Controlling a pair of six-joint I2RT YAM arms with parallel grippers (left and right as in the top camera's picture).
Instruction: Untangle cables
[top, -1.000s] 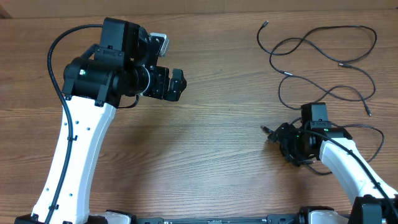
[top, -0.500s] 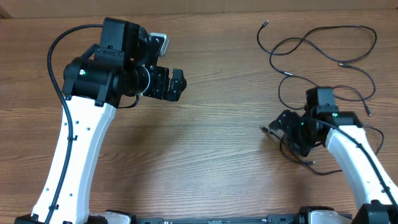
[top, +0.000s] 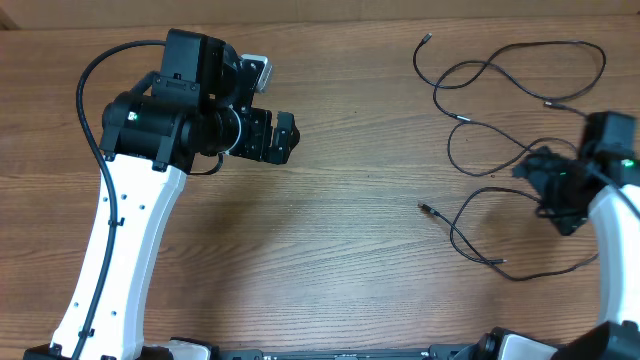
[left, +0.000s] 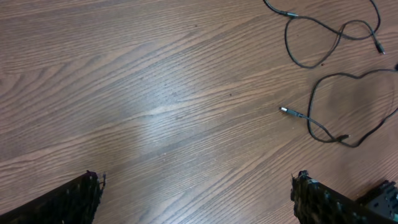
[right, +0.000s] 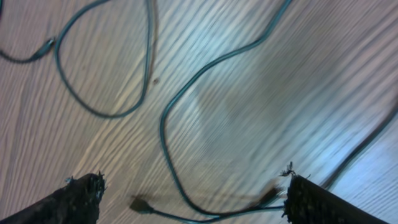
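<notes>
Several thin black cables lie on the wooden table at the right. A tangle of loops (top: 500, 72) sits at the far right. A separate cable (top: 468, 222) curves nearer the front, and its plug (top: 424, 208) points left. My right gripper (top: 545, 195) hovers open between these two groups. In the right wrist view its fingers (right: 84, 200) stand far apart, and a cable (right: 180, 106) and a small plug (right: 142, 204) lie on the wood below, gripped by nothing. My left gripper (top: 290, 138) hangs open and empty over the table's left half. The left wrist view shows the near cable (left: 323, 134) far off at the right.
The wooden table (top: 330, 230) is bare just right of the left gripper. The left arm's white link (top: 120, 250) slants up from the front left corner. Thick black wiring (top: 92, 110) arcs beside that arm.
My right arm has swung right and toward the far side, off the near cable, and its jaws have spread wider. The near cable stays on the table. The left arm has not moved.
</notes>
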